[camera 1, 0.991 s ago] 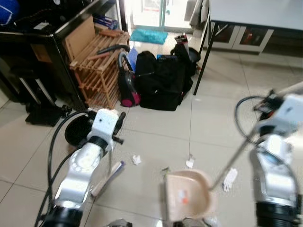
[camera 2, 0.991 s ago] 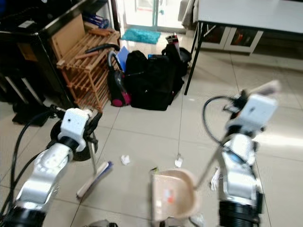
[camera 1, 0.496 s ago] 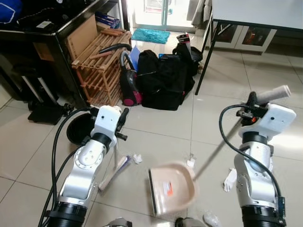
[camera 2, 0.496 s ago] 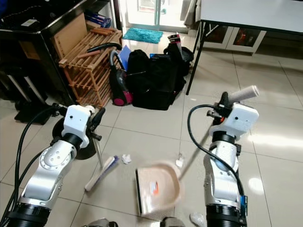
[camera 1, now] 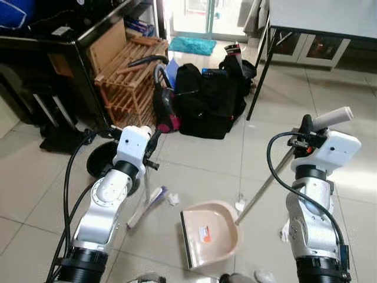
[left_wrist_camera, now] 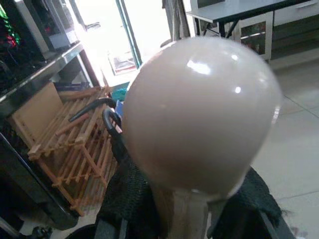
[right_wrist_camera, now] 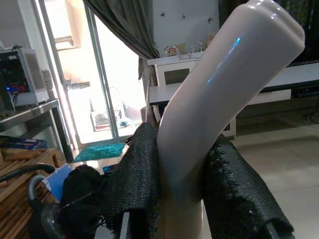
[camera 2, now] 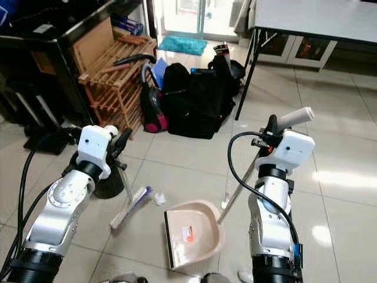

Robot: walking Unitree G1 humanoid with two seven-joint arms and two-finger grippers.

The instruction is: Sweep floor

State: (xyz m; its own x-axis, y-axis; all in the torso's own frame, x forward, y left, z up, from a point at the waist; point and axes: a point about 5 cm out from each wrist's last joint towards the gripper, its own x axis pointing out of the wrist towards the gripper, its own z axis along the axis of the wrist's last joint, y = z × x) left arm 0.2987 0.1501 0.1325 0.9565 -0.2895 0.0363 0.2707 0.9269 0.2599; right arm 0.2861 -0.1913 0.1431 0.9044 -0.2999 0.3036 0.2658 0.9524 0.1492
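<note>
left gripper (camera 1: 152, 143): i have it clamped on the broom (camera 1: 148, 202) handle; brush head on the floor, near left
right gripper (camera 1: 306, 125): clamped on the dustpan (camera 1: 209, 232) handle; pan flat, mouth facing left
key relation: paper scrap (camera 1: 172, 198) lies between brush and pan; sweep rightward

1 broom (camera 1: 148, 203), 1 dustpan (camera 1: 210, 231), 3 paper scraps (camera 1: 173, 198).

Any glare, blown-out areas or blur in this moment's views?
Eye views: sharp; doorway blown out, floor glare beside the right gripper. Left wrist view: broom handle knob close and soft, window overexposed. Right wrist view: dustpan handle shows highlights, bright doorway behind.
</note>
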